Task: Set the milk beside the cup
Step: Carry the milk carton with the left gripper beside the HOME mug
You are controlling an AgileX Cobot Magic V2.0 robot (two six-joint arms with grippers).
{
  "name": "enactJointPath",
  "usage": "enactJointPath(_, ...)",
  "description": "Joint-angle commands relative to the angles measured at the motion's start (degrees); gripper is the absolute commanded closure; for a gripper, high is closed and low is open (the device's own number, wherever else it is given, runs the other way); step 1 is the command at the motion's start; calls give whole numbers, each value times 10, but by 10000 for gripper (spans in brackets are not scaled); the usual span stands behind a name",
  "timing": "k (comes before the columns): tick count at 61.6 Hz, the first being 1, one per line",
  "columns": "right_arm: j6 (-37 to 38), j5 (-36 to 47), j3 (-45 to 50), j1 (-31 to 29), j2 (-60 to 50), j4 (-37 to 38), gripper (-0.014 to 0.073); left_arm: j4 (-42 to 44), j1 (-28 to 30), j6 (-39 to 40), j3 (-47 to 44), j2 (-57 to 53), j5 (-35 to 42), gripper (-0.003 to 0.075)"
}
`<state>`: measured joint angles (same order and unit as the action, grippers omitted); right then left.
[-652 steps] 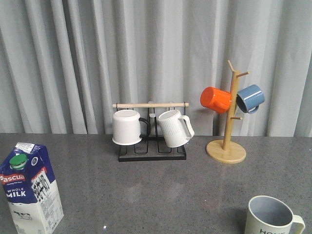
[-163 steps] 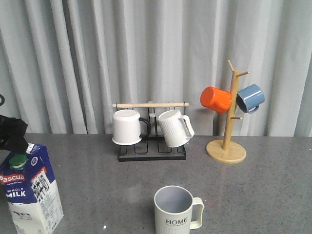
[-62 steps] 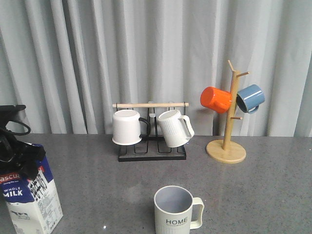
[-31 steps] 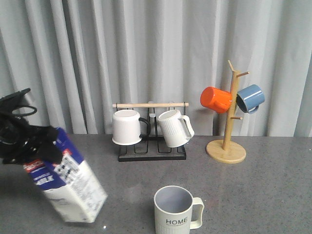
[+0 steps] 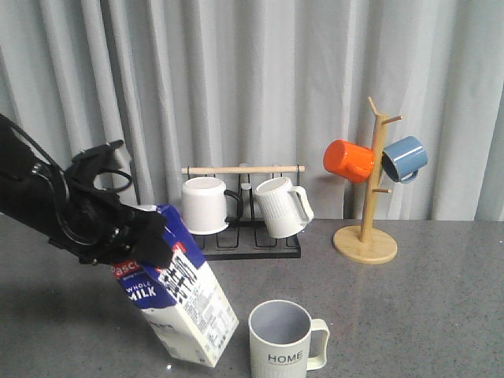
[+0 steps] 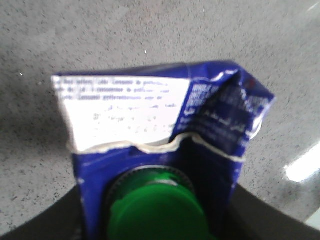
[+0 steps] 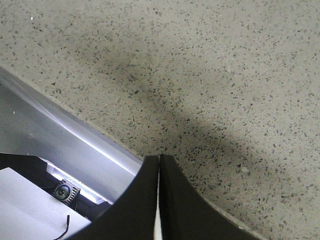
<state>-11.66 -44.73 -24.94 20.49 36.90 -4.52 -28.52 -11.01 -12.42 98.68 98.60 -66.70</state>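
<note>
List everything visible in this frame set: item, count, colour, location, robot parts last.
milk: 1, blue and white carton with green cap, tilted, front left, held at its top
cup: 1, cream-grey with HOME print, front centre, right of the carton
black rack: 1, wooden bar, back centre
white mugs: 2, one plain, one ribbed, on the rack
mug tree: 1, wooden, back right
orange mug: 1, on the tree
blue mug: 1, on the tree
table: 1, speckled grey
curtain: grey, behind
left gripper: black, closed on the carton's top
right gripper: black, fingers together, over bare table
</note>
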Motion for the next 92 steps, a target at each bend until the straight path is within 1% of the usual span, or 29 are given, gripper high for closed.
enactJointPath(1,-2,29,-16,-4,0,-2,599,12,-17,25,17,-12,15,647)
enactJointPath(8,-2,29,-16,-4,0,-2,599,32,-32,36,17,1,-1,647)
enactJointPath(21,-2,29,-16,-4,0,-4,599,38,-61,36,16,18,-3,647)
enactJointPath(33,-2,28,-16,-4,0,-4,599,55,-63,35,16,20,-25,639)
enactJointPath(42,-2,29,-16,-4,0,-4,599,61,-63,35,16,20,-45,612)
enactJointPath(49,-2,29,-16,-4,0,-4,599,61,-63,35,16,20,-49,559)
enactJointPath(53,-2,29,-16,-4,0,-4,599,60,-63,35,16,20,-49,508)
enactJointPath(68,-2,29,-16,-4,0,-6,599,29,-63,35,16,20,-49,274)
enactJointPath(74,-2,29,-16,-4,0,-6,599,26,-63,36,16,17,-49,205)
enactJointPath(82,-2,29,-16,-4,0,-6,599,27,-63,35,16,9,-49,156)
enactJointPath(92,-2,31,-16,-4,0,-6,599,31,-63,35,16,-8,-49,155)
